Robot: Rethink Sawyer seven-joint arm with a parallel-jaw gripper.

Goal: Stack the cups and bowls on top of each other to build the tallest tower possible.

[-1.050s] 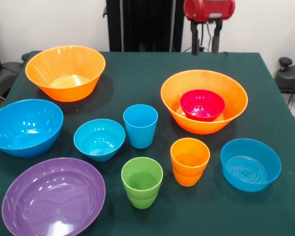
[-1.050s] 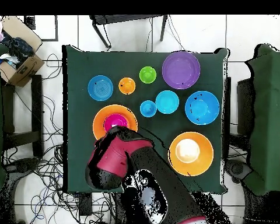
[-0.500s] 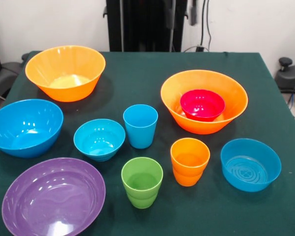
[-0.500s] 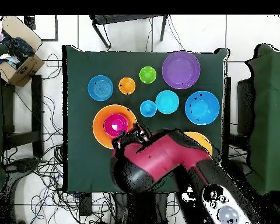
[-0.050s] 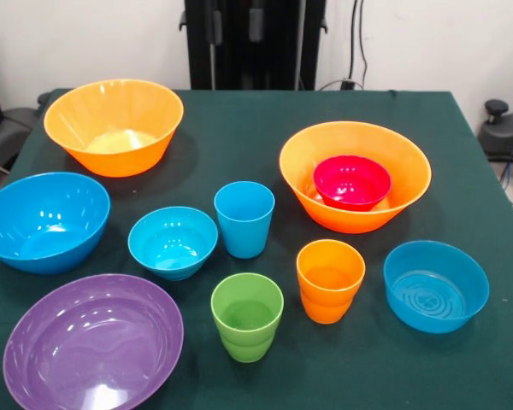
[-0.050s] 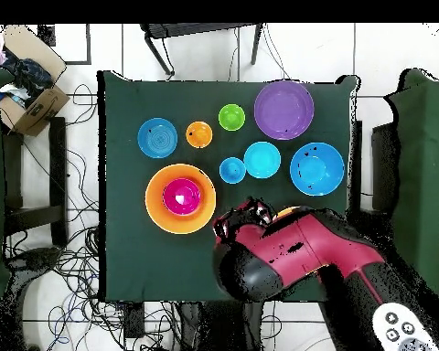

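sitting inside the large orange bowl (image 5: 355, 175) at the front view's right is the small red bowl (image 5: 351, 182), upright, resting on its floor; this is the only nested pair, so the tower is just these two pieces. the second large orange bowl (image 5: 113, 125) stands alone at the far left, empty. the large blue bowl (image 5: 43, 220) is at the left edge, with a smaller blue bowl (image 5: 172, 242) just to its right and the wide purple bowl (image 5: 92, 342) in the near left corner. the other smaller blue bowl (image 5: 435, 286) sits near right, apart from the rest. the three cups stand upright, mouths up, in the middle: blue cup (image 5: 244, 219) beside the smaller blue bowl, green cup (image 5: 247, 316) nearest the camera, orange cup (image 5: 329, 280) between the green cup and the right-hand blue bowl. none of them touch. all rest on the dark green table cloth (image 5: 239, 137).

overhead view: the red and black arm (image 6: 292, 256) reaches over the table and covers most of the second orange bowl. gripper (image 6: 243, 217) seen only as a dark cluster at the arm's end; cannot tell whether its fingers are apart or together. it holds nothing visible.
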